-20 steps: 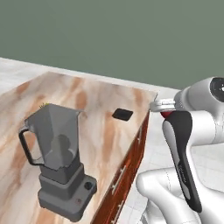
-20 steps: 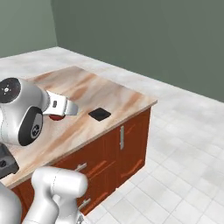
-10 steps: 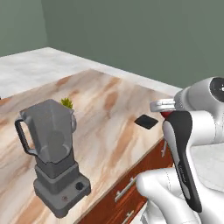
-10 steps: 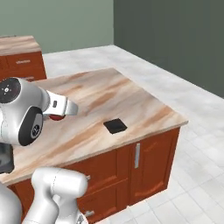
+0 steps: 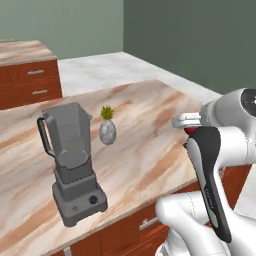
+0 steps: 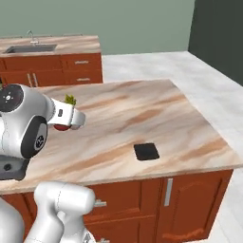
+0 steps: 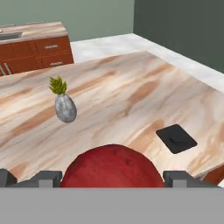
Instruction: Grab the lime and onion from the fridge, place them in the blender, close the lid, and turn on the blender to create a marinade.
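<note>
The reddish onion point(image 7: 111, 168) sits between the two fingertips of my gripper point(image 7: 111, 178), which is shut on it and holds it above the marble counter point(image 7: 131, 87). A sliver of the onion point(image 5: 191, 131) also peeks out under the hand in the left base view. The dark grey blender point(image 5: 72, 160) stands on the counter to the left of the hand, its jar open at the top. Its black lid point(image 7: 176, 138) lies flat on the counter near the front right edge, also seen as the lid point(image 6: 146, 151). The lime and the fridge are out of view.
A small grey vase with green leaves point(image 5: 107, 131) stands just behind and right of the blender. Red-brown cabinet doors point(image 6: 190, 204) run under the counter. A second counter with a sink point(image 6: 31, 47) lies at the back left.
The whole picture has shifted, so the base has moved around the island; blender and vase now stand nearer the middle. The gripper keeps its hold on the onion.
</note>
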{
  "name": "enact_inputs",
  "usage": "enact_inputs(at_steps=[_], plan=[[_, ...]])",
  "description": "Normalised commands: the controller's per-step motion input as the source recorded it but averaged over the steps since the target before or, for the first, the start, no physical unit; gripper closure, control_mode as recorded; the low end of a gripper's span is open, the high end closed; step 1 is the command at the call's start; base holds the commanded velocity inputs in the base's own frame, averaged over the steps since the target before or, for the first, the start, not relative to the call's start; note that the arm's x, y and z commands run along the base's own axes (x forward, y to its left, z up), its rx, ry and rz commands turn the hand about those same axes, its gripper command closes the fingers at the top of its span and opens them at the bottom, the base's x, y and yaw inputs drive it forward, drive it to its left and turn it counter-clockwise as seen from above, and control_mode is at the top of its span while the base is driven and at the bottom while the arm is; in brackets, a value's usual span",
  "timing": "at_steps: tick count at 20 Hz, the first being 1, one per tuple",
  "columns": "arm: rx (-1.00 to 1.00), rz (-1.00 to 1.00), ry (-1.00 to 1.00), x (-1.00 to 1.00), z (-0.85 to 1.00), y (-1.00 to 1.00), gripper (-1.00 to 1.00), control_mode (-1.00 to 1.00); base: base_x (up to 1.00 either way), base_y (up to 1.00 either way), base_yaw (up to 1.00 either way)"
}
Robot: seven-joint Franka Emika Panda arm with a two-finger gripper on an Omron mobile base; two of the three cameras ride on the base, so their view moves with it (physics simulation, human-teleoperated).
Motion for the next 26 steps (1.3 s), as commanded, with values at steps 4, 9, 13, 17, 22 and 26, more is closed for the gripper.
enact_inputs(at_steps=[4,9,13,17,22,26], plan=[[0.0,0.0,0.0,0.0,0.0,0.0,1.0,1.0,0.34,0.0,0.57],[0.0,0.0,0.0,0.0,0.0,0.0,1.0,1.0,0.32,0.0,0.57],[0.0,0.0,0.0,0.0,0.0,0.0,1.0,1.0,0.39,-0.11,0.42],[0.0,0.0,0.0,0.0,0.0,0.0,1.0,1.0,0.24,-0.31,0.28],[0.0,0.0,0.0,0.0,0.0,0.0,1.0,1.0,0.18,-0.13,0.19],[0.0,0.0,0.0,0.0,0.0,0.0,1.0,1.0,0.2,-0.11,0.15]])
